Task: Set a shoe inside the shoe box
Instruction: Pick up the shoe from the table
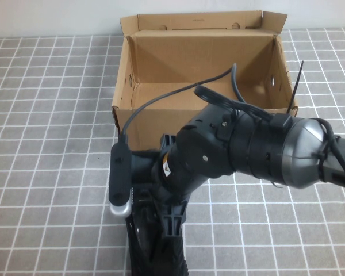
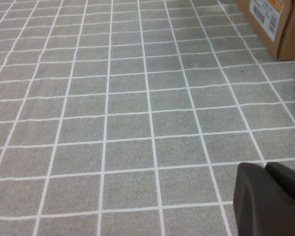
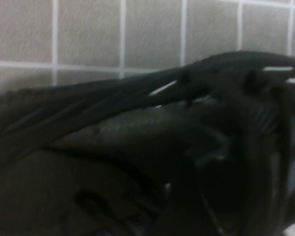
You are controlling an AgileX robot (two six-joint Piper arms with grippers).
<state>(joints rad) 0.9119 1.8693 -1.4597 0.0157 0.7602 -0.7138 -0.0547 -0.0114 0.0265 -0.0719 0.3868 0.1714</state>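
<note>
The shoe box (image 1: 200, 54), brown cardboard with its flaps up, stands open at the back middle of the tiled table; a corner of it with a label shows in the left wrist view (image 2: 278, 24). The black shoe (image 1: 159, 260) lies at the near edge, in front of the box, mostly hidden under my right arm. My right gripper (image 1: 161, 215) is down right over the shoe. The right wrist view is filled by the shoe's black mesh with white dashes (image 3: 137, 123). My left gripper (image 2: 266, 194) is shut and empty, low over bare tiles left of the box.
The table is covered with a grey tiled mat (image 1: 46, 144). My right arm's bulky wrist and cable (image 1: 247, 144) hang in front of the box's near wall. A black cable tie (image 1: 296, 86) sticks up by the box's right side.
</note>
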